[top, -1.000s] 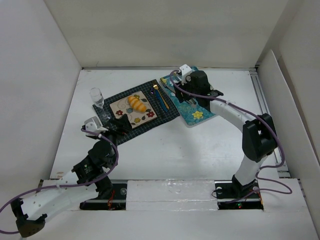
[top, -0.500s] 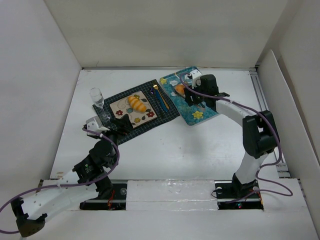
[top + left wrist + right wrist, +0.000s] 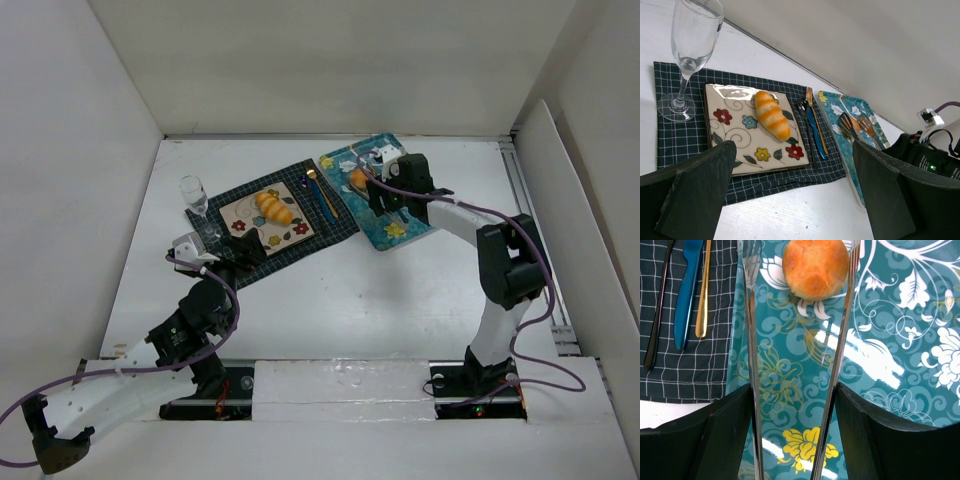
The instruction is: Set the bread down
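A round golden bread roll (image 3: 815,267) lies on the teal flowered tray (image 3: 890,315), also seen from above (image 3: 358,178). My right gripper (image 3: 794,405) is partly open, holding metal tongs (image 3: 751,340); the tong tips stand apart on either side of the roll, the right tip touching its edge. In the top view this gripper (image 3: 390,195) hovers over the tray (image 3: 405,232). A long striped bread (image 3: 772,114) lies on the flowered square plate (image 3: 735,135). My left gripper (image 3: 792,150) is open and empty, just short of the placemat's near edge (image 3: 235,252).
The plate sits on a dark checked placemat (image 3: 675,145) with a wine glass (image 3: 690,50) at its left and a blue knife, gold fork and dark spoon (image 3: 812,122) at its right. White walls enclose the table on three sides.
My right arm has lowered toward the tray with the tongs, uncovering the roll in the top view. The left arm has not moved.
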Robot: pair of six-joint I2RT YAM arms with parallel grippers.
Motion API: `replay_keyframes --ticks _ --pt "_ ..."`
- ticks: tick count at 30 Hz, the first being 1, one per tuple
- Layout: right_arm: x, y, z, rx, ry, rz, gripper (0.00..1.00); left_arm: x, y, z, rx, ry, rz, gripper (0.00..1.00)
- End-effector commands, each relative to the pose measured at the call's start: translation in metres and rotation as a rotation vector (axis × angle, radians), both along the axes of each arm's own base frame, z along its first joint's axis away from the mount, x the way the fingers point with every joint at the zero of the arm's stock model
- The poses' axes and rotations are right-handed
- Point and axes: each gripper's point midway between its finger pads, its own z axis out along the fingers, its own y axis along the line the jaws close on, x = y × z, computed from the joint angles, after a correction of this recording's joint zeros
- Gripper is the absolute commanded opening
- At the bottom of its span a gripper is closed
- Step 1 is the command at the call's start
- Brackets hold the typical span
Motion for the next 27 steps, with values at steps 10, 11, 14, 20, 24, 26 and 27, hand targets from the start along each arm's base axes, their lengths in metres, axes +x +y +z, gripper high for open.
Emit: replay_keyframes --ticks 10,11,14,20,24,26,27 --pt "0.017 -0.010 0.009 -0.003 -0.066 -0.042 0.70 0.000 -0.002 0.001 -0.003 -0.012 -0.005 0.99" --pt "0.018 -0.010 0.008 -0.005 -0.064 -0.041 0.70 0.000 -0.002 0.001 -0.002 -0.012 -0.005 0.99" --pt "0.018 -0.009 0.003 -0.005 -0.054 -0.036 0.70 0.000 -0.001 0.001 -0.005 -0.014 -0.007 0.99" --pt "0.017 -0.008 -0.006 0.014 -0.035 -0.023 0.61 0.000 -0.002 0.000 -0.004 -0.013 -0.008 0.99" --pt "0.014 -0.005 -0.006 0.026 -0.032 -0.008 0.49 0.000 -0.002 0.000 -0.004 -0.013 -0.010 0.99" --pt "0.012 -0.006 -0.001 0.031 -0.043 -0.009 0.47 0.000 -0.002 -0.001 -0.002 -0.011 -0.010 0.99" --pt "0.011 -0.006 0.002 0.034 -0.048 -0.011 0.47 0.000 -0.002 0.000 -0.005 -0.012 -0.010 0.99"
